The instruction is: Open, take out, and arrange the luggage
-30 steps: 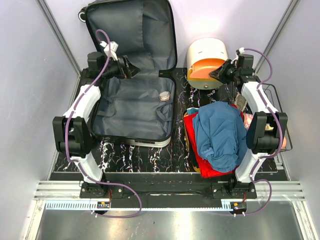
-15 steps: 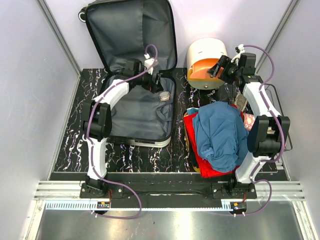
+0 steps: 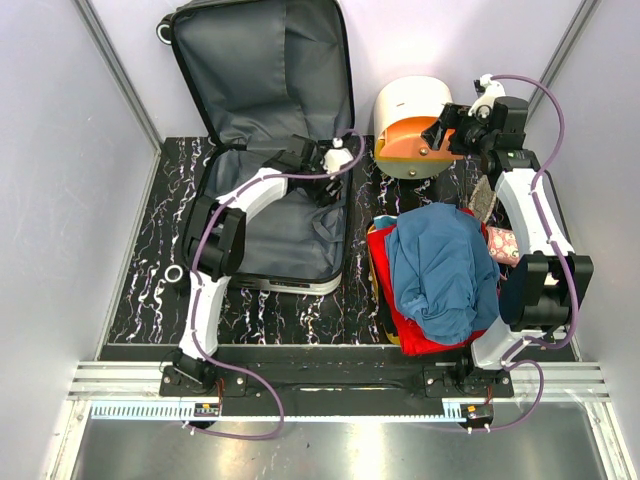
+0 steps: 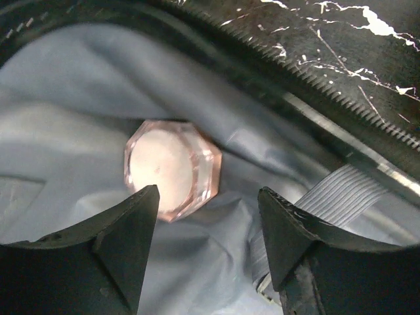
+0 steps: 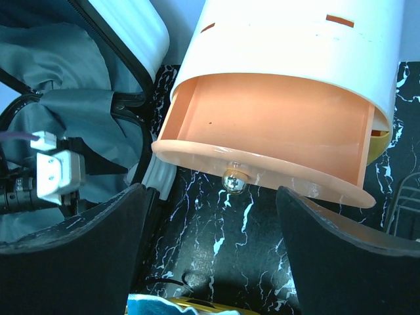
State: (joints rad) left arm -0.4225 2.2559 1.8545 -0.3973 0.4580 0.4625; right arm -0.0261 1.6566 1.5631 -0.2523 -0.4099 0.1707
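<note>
**Item 1. Small hard-shell wheeled suitcase (the luggage) (image 3: 275,232), grey fabric lining.** It lies open on the black marbled tabletop (image 3: 270,305). The base is flat with its cavity facing up. The lid stands up from the base's far edge and leans on the back wall. The long axis runs from the arm bases toward that wall, with a wheel showing at the lid's top left corner.

**Item 2. Small pink hexagonal jar, white top (image 4: 172,167).** It sits inside the luggage base on the lining, close to the right-hand zip rim. It is squat with no real long axis, and its top faces up. In the overhead view the left arm hides it.

**Item 3. Left claw (image 4: 207,197) (image 3: 326,188).** It is inside the luggage base, right side. The jaws are spread and hold nothing. The jar lies just ahead of the tips and toward the left finger rather than centred. Judgement: this is the nearer arm, and a small shift toward the jar would centre it before closing.

**Item 4. Right claw (image 5: 210,197) (image 3: 440,135).** It is right of the luggage, well apart from it, with the jaws spread wide and empty. It faces the clear knob (image 5: 234,178) of the orange drawer (image 5: 262,125), which stands pulled out of the white rounded drawer box (image 3: 412,98).

**Item 5. Heap of blue and red cloth (image 3: 440,270).** It lies just right of the luggage base.
</note>
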